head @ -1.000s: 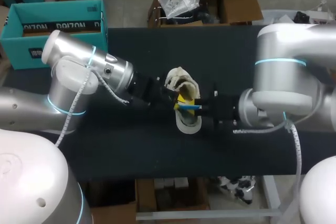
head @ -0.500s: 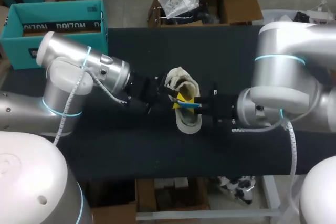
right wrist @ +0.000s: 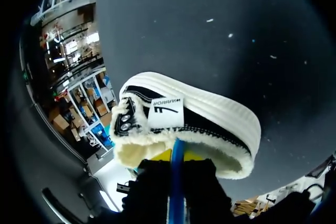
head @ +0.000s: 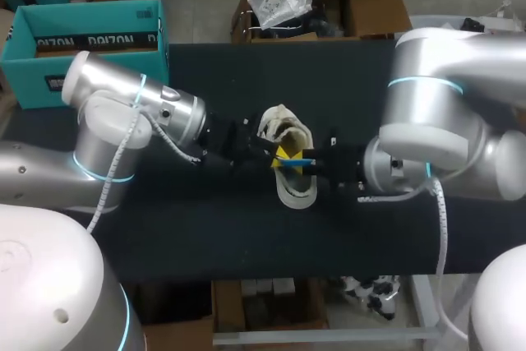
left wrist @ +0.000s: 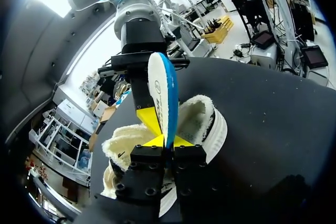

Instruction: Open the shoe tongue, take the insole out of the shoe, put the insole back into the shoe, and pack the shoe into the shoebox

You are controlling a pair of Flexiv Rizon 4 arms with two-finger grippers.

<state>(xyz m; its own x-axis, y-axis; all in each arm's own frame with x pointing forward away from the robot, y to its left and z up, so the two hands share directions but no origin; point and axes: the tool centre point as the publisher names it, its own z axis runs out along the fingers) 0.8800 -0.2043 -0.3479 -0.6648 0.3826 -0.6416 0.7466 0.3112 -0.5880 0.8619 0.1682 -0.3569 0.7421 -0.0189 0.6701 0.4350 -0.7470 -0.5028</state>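
Left gripper (left wrist: 167, 141) pinches between its two yellow tips one end of a thin insole (left wrist: 157, 93), white on the face and blue on the edge. The right gripper (right wrist: 176, 157) is pressed on the opposite end in the same way, so both arms carry the piece at once. I judge that this double hold stops such a soft, flat part from bending while it is guided.

The dark tabletop (head: 246, 228) carries the work in its middle part. At its far left corner stands the teal cardboard shoebox (head: 29, 80), open on top and well apart from both grippers. It seems to wait there for the last step, the packing, which is not yet done.

The low black shoe (right wrist: 210, 107), with a white ribbed sole and cream fleece lining, rests near the middle of the tabletop, between the two arms. Its fleece-lined opening faces the grippers, which gives room for the insole to pass.

The insole stands on its edge just over this opening. As far as the head view shows, its length runs from one gripper to the other, across the shoe rather than along it. Whether its lower edge touches the lining I cannot tell. I also cannot decide from this moment alone whether the step in hand is the taking out or the putting back.
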